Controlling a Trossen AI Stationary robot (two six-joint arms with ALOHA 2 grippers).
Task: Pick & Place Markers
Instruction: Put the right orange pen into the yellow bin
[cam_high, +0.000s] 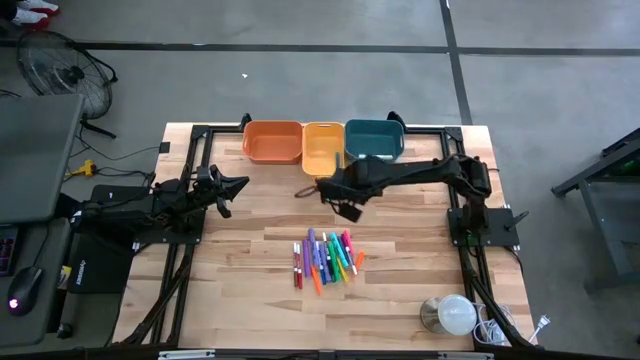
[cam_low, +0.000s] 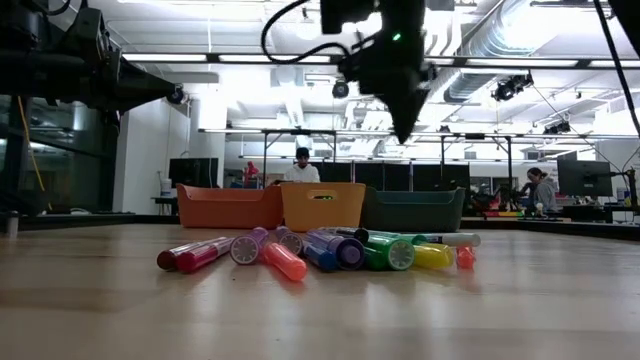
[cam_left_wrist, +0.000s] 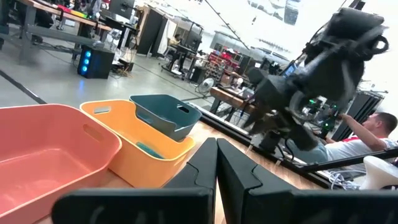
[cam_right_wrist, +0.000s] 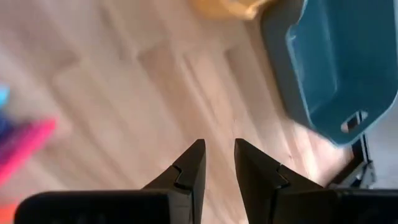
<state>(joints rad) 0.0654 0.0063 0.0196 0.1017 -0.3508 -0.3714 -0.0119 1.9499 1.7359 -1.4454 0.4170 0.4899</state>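
The thin capped plastic markers (cam_high: 326, 259) in red, orange, purple, blue, green, pink and yellow lie together in a loose row on the pale wooden plank table (cam_high: 240, 270), toward its front edge and roughly at its middle. In the low view the same markers (cam_low: 320, 252) rest side by side with their caps pointing at the camera, a small orange one at the end of the row.

Behind them, along the far edge of the table, three rectangular plastic bins stand touching in a line: an orange bin (cam_high: 272, 141), a yellow bin (cam_high: 322, 146) and a teal bin (cam_high: 374, 139).

The dark right arm reaches from its base at the table's right edge across toward the middle, its wrist bent downward, so that the right gripper (cam_high: 347, 209) hangs above bare wood between the bins and the markers, well clear of both. Its two dark fingers (cam_right_wrist: 189, 168) stand a narrow gap apart and hold nothing.

The left arm waits at the table's left side, the left gripper (cam_high: 226, 196) pointing toward the bins; its fingers (cam_left_wrist: 202, 165) appear pressed together, though the wrist view shows them very close up, and they hold nothing.
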